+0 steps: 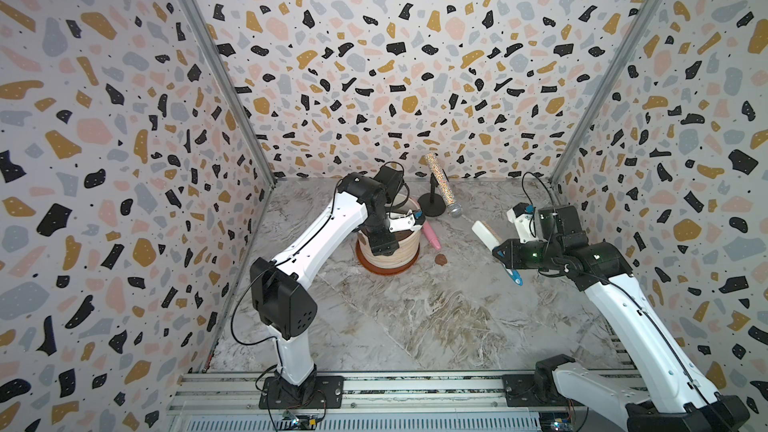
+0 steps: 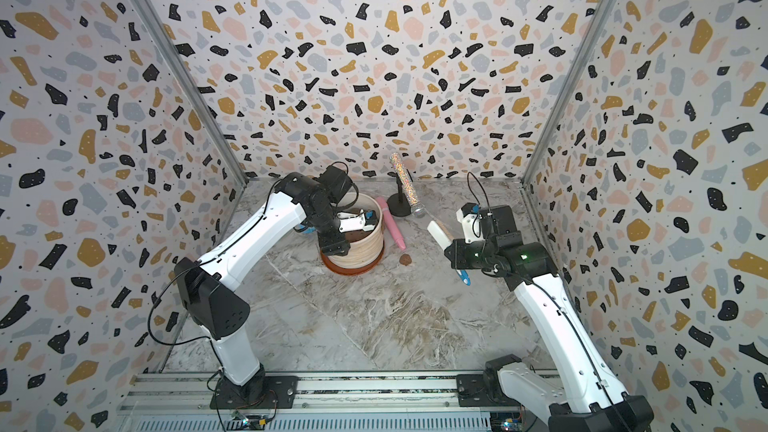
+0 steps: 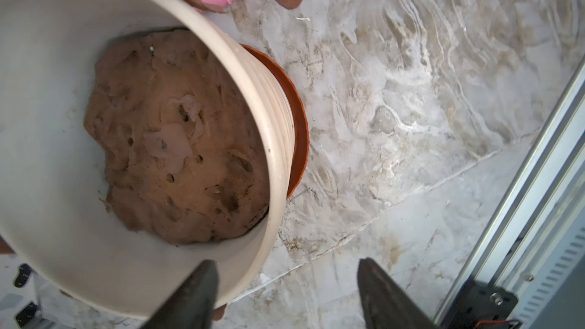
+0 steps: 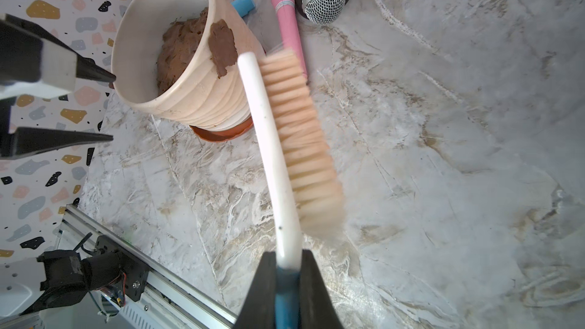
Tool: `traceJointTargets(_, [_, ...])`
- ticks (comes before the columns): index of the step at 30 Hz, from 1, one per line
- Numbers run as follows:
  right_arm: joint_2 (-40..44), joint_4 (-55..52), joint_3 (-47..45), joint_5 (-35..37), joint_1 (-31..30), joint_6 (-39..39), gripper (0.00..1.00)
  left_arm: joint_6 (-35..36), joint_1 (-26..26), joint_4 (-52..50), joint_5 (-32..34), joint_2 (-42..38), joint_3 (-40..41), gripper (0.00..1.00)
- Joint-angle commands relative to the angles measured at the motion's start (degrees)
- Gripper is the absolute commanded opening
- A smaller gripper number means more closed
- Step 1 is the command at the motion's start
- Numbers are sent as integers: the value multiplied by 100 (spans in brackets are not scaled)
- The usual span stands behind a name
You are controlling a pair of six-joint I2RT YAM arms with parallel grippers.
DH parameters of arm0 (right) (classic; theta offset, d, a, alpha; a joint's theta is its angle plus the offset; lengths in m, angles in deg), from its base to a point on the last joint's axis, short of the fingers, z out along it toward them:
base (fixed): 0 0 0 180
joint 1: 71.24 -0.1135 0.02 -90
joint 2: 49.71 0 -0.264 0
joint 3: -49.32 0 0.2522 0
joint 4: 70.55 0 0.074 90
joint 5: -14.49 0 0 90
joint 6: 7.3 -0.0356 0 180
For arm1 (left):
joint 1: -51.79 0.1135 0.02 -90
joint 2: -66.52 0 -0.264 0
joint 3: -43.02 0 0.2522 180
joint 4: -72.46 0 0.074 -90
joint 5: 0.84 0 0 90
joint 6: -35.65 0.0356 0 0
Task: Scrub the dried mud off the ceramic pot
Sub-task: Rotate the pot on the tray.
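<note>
Pot first: the wide cream-white ribbed ceramic pot [image 4: 196,96] sits on a terracotta-brown saucer [image 4: 221,132] toward the back of the marble table [image 1: 415,317]. A flat, matte reddish-brown patch of dried mud [image 4: 221,47] clings to its outer wall just under the rim. Your left gripper [image 3: 286,261] straddles that rim, jaws apart. Your right gripper [image 4: 286,253] is clamped on the white-handled bristle brush [image 4: 269,140], well apart from the pot.

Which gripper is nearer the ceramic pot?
Left. The left gripper is open at the rim of the ceramic pot; the right gripper, shut on the brush, hangs apart from it.
</note>
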Motion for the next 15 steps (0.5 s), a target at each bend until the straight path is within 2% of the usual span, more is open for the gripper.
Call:
traceJointTargets(1, [174,-12,24,-269,-8,-57,0,202,14,-230,0,241,-138,57])
traceJointTargets(5, [125,-3,32,-466,-8,-92,0,145,14,-398,-86,491,-312,56])
traceJointTargets(8, [120,6,32,-526,-8,-103,0,144,13,-408,-69,590,-324,50])
traceJointTargets(11, [132,30,21,-596,-8,-116,0,124,14,-472,-101,660,-393,41])
traceJointTargets(13, [140,89,2,-737,-8,-153,0,34,14,-599,-195,727,-530,28])
traceJointTargets(15, [149,207,-37,-935,-7,-258,0,-107,14,-829,-335,820,-729,24])
